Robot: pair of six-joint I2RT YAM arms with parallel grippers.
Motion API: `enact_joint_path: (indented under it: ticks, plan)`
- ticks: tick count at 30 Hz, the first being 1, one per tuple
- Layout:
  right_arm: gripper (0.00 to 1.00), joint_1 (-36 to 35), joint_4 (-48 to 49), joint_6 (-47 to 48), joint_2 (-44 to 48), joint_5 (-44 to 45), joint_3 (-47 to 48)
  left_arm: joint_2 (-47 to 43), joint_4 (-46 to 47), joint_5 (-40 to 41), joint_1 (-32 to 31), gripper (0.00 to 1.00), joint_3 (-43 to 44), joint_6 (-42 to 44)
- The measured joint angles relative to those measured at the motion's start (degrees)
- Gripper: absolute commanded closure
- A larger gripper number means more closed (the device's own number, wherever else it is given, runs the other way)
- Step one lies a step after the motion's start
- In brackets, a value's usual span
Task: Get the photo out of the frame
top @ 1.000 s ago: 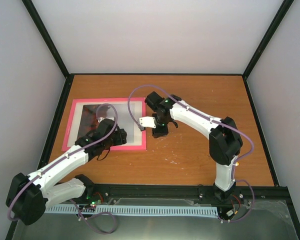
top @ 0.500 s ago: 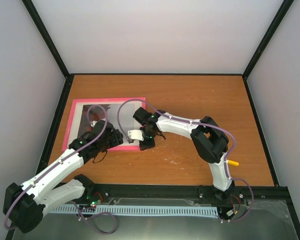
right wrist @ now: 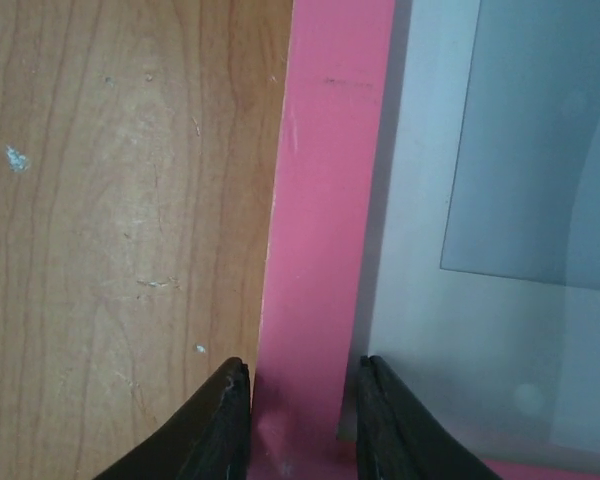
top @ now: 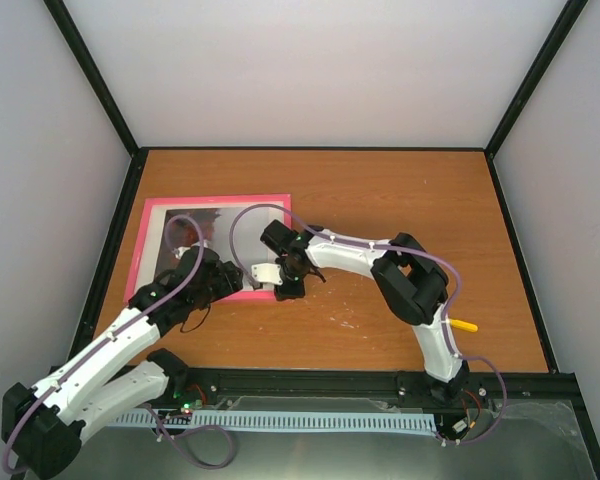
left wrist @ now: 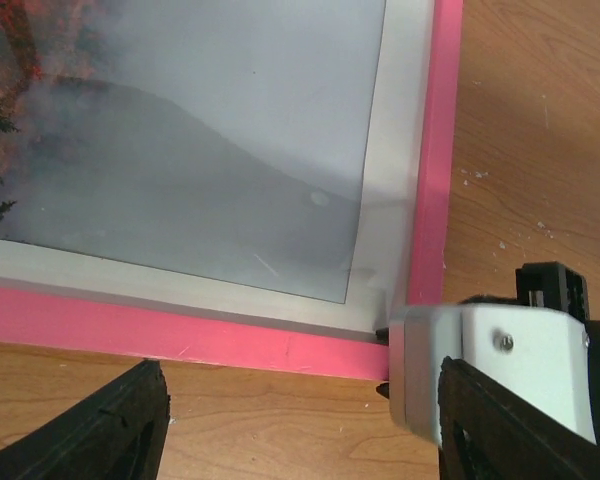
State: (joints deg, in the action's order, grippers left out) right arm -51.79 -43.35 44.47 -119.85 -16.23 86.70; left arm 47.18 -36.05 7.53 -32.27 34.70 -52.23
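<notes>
Straddling the frame [right wrist: 325,150] border, the right gripper [right wrist: 302,385] stands partly closed; clamping cannot be confirmed. The left gripper [left wrist: 300,385] hovers wide open and empty.

I swung the right claw [right wrist: 302,395] in until the thin, bright pink rectangular picture frame [right wrist: 325,200] had its border between the narrowing jaws. I kept the left claw [left wrist: 300,420] over the frame, and a small yellow handle [top: 465,325] appeared far to the right claw's right.

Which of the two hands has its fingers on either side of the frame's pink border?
The right hand: its fingers straddle the frame border near the corner. The left hand is spread wide over the frame.
</notes>
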Motion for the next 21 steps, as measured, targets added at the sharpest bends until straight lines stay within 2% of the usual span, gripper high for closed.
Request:
enact_joint_path:
  ticks: [5, 7, 10, 14, 21]
  plan:
    - [0.87, -0.52, 4.96, -0.20, 3.43, 3.52, -5.81, -0.04, 0.13, 0.17, 0.02, 0.27, 0.00, 0.31]
    - [0.88, -0.04, 6.10, -0.02, 5.51, 5.07, -8.72, 0.44, 0.76, -0.04, 0.02, 0.27, 0.00, 1.44]
    - [0.89, 1.16, 6.29, 0.50, 8.46, 5.31, -12.72, 2.03, 2.38, -1.38, 0.02, 0.31, 0.02, 4.13]
    - [0.88, 4.85, 5.38, 2.34, 12.87, 4.70, -18.18, 8.57, 5.14, -5.35, -0.22, 0.36, 0.83, 10.01]
    - [0.87, 16.02, 3.30, 10.03, 22.60, 3.85, -29.66, 17.70, 7.78, -7.50, -7.48, 0.36, 5.55, 20.90]
